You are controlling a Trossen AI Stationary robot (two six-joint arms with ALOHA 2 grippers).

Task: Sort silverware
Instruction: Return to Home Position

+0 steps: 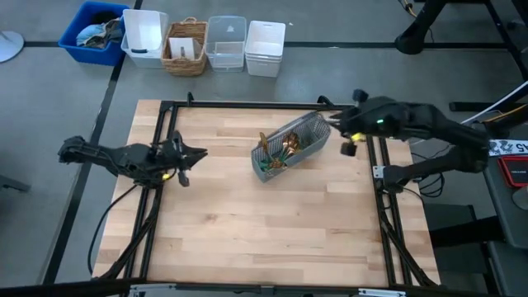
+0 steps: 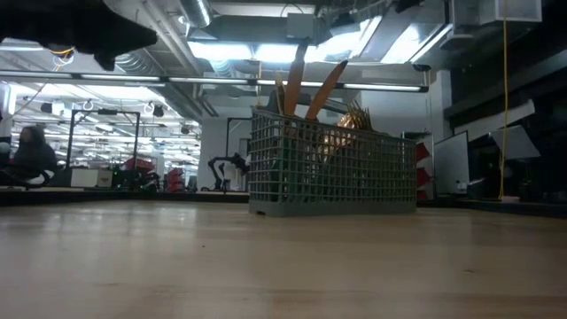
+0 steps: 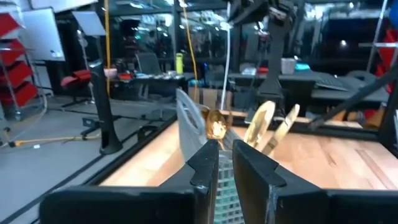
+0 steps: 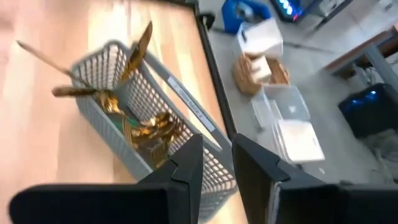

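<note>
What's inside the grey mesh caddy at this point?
The silverware is bunched there, gold ends poking above the caddy rim. Their lower parts are covered by the mesh and by each other, so no exact count is possible.

No legible text, number, brand or sign anywhere. Faint print on the pale strip [image 4: 185, 99] along the rim of the grey wire-mesh rectangular caddy [image 4: 152, 93], too blurred to read. Dark marks on the white tag [image 1: 511, 147] at the high view's far right, too small to make out.
</note>
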